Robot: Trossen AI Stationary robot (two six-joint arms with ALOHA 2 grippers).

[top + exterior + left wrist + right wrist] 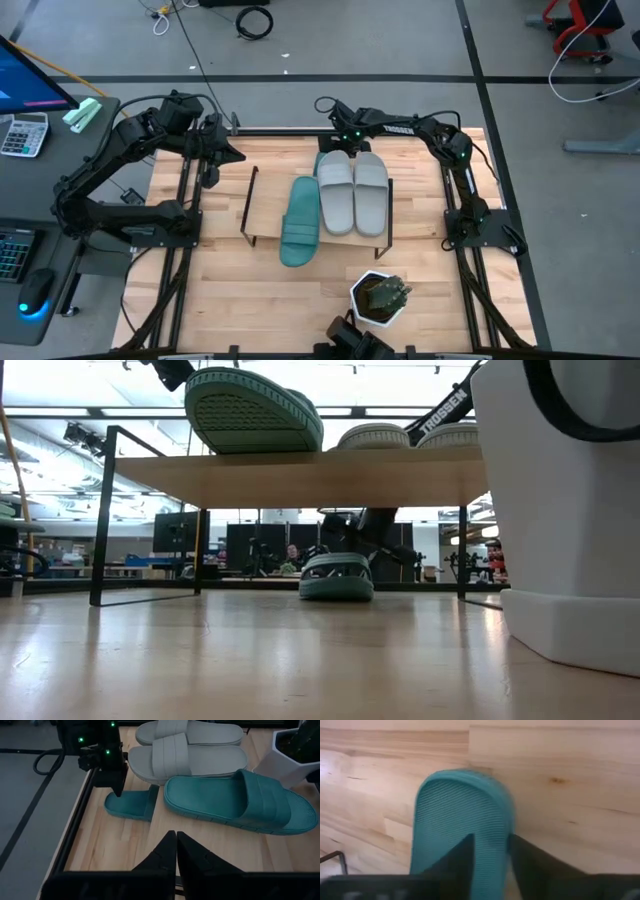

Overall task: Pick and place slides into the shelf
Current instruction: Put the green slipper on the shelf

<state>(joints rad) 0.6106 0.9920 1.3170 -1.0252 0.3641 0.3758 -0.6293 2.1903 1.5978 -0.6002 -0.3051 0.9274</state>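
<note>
Two light grey slides (352, 192) and one teal slide (300, 222) lie side by side on top of the shelf (265, 205). The teal one's near end overhangs the board's near edge. The second teal slide (129, 804) lies flat on the table at the shelf's far side, part of it under the board; in the low view this slide (337, 575) shows beneath the board. My right gripper (345, 148) stands over its uncovered end, closing on it. My left gripper (176, 842) is shut on nothing and hovers off the shelf's far left corner. My right gripper is closing on the second teal slide's side rim (502, 845), near the end that sticks out from under the shelf. One finger (457, 862) is over the ribbed footbed and the other finger (535, 867) is outside the rim. It comes from above, pointing down. The slide rests on the table.
A white hexagonal plant pot (378, 297) stands on the table near the shelf's near right corner and fills the right of the low view. The shelf's left part is bare board. Black frame rails run along the table's left and right sides.
</note>
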